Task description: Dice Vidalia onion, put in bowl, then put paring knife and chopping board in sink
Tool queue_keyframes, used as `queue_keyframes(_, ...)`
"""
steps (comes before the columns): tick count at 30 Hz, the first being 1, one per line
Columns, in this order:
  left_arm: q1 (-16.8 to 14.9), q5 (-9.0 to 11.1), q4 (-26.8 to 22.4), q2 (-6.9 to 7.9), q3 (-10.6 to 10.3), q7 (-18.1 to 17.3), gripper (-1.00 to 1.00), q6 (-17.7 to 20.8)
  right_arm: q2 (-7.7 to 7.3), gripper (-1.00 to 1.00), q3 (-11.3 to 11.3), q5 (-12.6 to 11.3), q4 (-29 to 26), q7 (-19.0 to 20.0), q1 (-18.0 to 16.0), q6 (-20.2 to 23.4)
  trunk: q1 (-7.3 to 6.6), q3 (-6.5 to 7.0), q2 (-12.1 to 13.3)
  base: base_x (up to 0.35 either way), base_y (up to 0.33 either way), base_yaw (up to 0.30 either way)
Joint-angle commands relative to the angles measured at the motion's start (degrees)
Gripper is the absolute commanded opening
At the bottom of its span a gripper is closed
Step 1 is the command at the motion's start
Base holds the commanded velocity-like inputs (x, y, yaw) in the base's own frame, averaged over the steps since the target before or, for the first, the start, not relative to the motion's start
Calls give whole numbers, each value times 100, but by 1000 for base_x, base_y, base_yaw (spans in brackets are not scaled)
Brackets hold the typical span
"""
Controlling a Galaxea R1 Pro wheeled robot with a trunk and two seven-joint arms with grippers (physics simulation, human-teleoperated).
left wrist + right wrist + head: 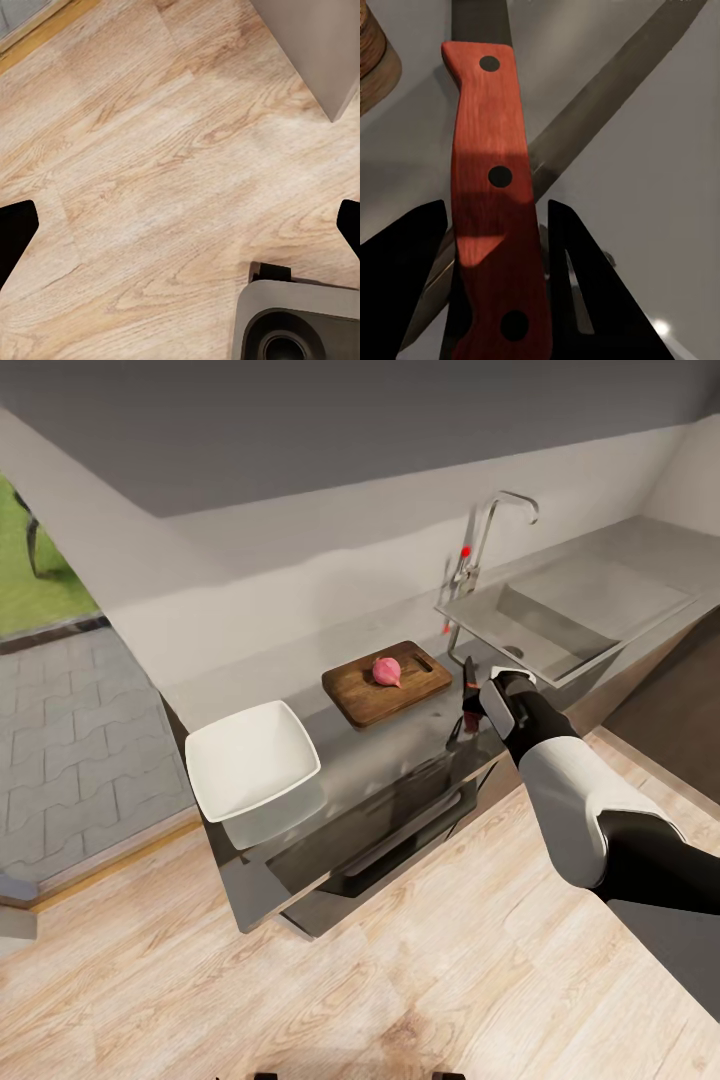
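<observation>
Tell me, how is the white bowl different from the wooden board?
The bowl is white with raised sides, while the chopping board is brown, flat wood with a handle slot. The bowl looks empty; the board has the pink onion sitting on it. The bowl sits further from the sink than the board does. Both rest on the grey countertop.

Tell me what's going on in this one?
The right gripper is closed around the red-handled paring knife just above the countertop, beside the chopping board. The onion sits whole on the board. The white bowl is empty, as is the sink.
</observation>
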Motion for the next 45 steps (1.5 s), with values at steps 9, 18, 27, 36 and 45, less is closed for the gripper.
queue_keyframes(9,-9,42,22,-3,-49,10,100,-32,-5,-100,-9,-64,-15,-48,-3,5,2,-7,-8,0,0,0)
queue_keyframes(18,-9,42,21,-3,-49,10,100,-32,-27,-100,-5,-37,-477,-79,-3,9,2,-7,-8,0,0,0)
queue_keyframes(27,-9,42,12,6,-49,12,100,-30,-38,-100,106,103,-1341,-110,-3,133,2,-7,-8,0,0,0)
queue_keyframes(36,-9,42,13,20,-52,12,100,509,-54,-100,520,1267,-2128,-106,-1,318,2,-7,-8,0,0,0)
queue_keyframes(45,-9,31,-1,29,-51,9,100,2187,-50,-100,1247,1959,-2684,-57,0,325,2,-7,-8,0,0,0)
